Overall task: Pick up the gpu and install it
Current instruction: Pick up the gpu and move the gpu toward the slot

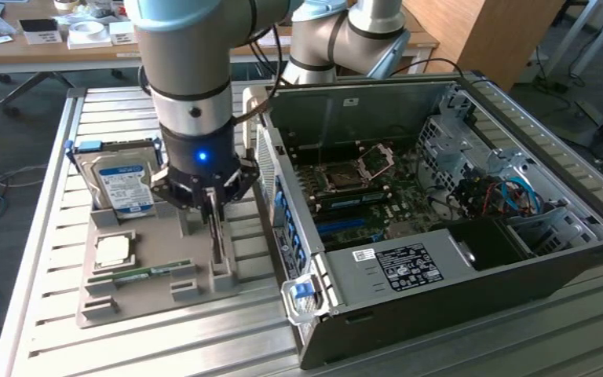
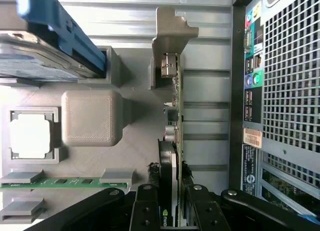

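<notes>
Wrist view: the gpu [image 2: 172,141] stands on edge in the grey holder [image 2: 90,118], with a small green-white logo on its top edge too small to read, and the jaws are clamped on its two faces. Exterior view puts it at 9 o'clock of the open computer case [image 1: 553,259], a narrow strip of slatted desk [image 1: 60,338] between them. The blue-white-labelled hard drive [image 1: 126,188] stands at 10 o'clock of the card.

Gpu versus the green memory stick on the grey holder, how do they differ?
The gpu stands on edge, dark, gripped by the hand; the memory stick lies low, green, untouched. The gpu is the longer, bulkier card; the memory stick is a narrow strip. Both sit in slots of the grey holder.
</notes>
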`<state>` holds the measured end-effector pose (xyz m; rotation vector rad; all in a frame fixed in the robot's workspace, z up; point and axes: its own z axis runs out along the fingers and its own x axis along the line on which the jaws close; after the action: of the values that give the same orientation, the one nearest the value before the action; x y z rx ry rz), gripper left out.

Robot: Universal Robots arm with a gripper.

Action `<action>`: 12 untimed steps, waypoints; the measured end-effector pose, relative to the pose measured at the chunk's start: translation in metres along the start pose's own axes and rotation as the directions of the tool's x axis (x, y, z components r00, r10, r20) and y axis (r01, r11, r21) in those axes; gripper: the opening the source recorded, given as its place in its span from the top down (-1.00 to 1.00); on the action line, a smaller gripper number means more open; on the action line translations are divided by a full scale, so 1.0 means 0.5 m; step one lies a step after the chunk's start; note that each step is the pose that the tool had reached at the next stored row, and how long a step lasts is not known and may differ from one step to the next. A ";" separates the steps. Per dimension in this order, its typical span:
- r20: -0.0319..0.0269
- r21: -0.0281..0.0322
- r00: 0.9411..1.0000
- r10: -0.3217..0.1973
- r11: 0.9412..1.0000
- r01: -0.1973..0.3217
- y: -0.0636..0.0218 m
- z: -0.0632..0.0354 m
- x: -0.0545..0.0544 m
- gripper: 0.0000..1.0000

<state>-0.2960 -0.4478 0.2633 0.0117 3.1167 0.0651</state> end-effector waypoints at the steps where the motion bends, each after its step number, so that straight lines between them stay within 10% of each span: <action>1: 0.000 0.000 1.000 0.000 1.000 0.000 0.000 -0.009 0.000 0.46; 12: 0.000 0.000 1.000 0.000 1.000 0.000 0.005 -0.108 -0.003 0.46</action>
<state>-0.2960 -0.4478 0.3175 0.0116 3.1166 0.0651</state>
